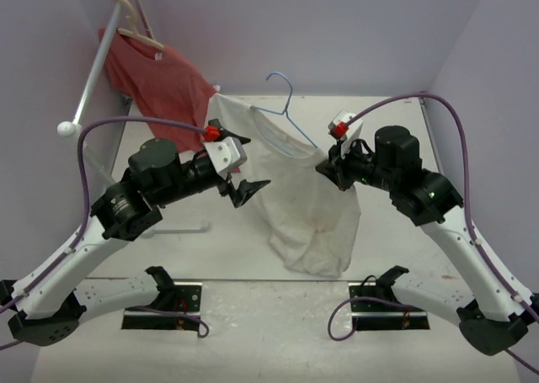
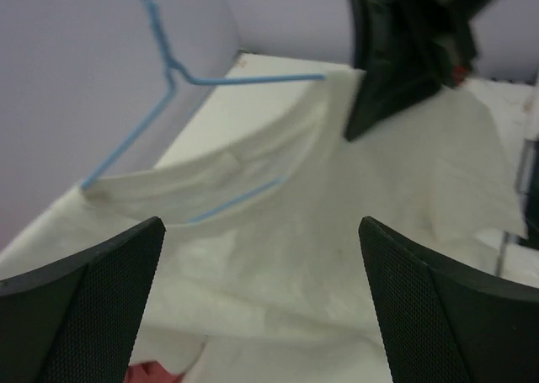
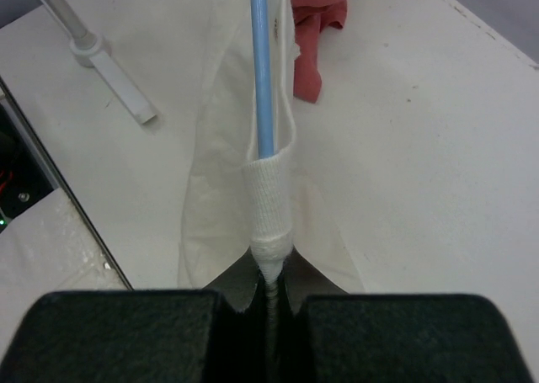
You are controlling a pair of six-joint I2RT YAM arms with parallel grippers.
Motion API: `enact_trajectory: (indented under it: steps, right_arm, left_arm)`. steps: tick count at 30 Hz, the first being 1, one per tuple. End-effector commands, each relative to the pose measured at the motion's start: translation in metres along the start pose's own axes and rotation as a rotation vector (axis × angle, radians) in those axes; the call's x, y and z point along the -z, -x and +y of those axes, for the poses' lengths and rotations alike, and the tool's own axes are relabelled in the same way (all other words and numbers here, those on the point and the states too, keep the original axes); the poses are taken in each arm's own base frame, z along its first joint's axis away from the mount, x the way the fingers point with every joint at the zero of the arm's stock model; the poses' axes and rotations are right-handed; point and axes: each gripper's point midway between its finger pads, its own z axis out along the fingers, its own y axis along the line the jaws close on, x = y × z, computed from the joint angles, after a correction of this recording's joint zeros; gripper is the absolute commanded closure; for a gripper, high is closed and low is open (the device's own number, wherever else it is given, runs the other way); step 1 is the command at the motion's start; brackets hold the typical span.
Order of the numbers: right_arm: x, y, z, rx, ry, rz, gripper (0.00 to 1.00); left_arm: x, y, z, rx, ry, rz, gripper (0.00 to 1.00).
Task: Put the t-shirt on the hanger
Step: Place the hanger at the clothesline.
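top: t-shirt (image 1: 312, 206) draped on hanger (image 1: 286, 105), hanging above white table (image 1: 210, 257); lavender walls (image 1: 337, 29); red shirt (image 1: 160, 76) back left | left wrist: left gripper (image 2: 261, 225) wide, off the cloth | right wrist: right gripper (image 3: 271, 295) pinching t-shirt over hanger tip

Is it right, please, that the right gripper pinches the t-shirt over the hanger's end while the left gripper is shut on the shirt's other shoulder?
Not quite: the left gripper is open, holding nothing, as the left wrist view shows. The right gripper does pinch the t-shirt over the end of the hanger.
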Motion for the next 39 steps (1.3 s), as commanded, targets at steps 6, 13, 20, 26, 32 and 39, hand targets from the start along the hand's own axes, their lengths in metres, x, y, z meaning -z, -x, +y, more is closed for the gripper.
enact_trajectory:
  steps: [6,13,20,26,32,39]
  right_arm:
    - [-0.040,0.109,0.013,0.087,0.190,-0.216,1.00]
    - [-0.057,0.164,0.053,0.139,0.363,-0.253,1.00]
    - [-0.072,0.207,0.080,0.081,0.388,-0.273,1.00]
    - [-0.116,0.208,0.068,-0.056,0.321,-0.246,1.00]
    - [-0.158,0.168,0.085,-0.117,0.367,-0.192,1.00]
    - [-0.201,0.140,0.120,-0.112,0.456,-0.145,1.00]
  left_arm:
    - [0.088,-0.055,-0.135,0.229,-0.606,-0.009,0.00]
    - [0.118,-0.067,-0.153,0.258,-0.649,-0.061,0.00]
    - [0.107,-0.070,-0.146,0.290,-0.567,-0.154,0.00]
    - [0.103,-0.080,-0.143,0.288,-0.522,-0.183,0.00]
    - [0.103,-0.086,-0.140,0.300,-0.495,-0.185,0.00]
    - [0.096,-0.092,-0.142,0.309,-0.503,-0.153,0.00]
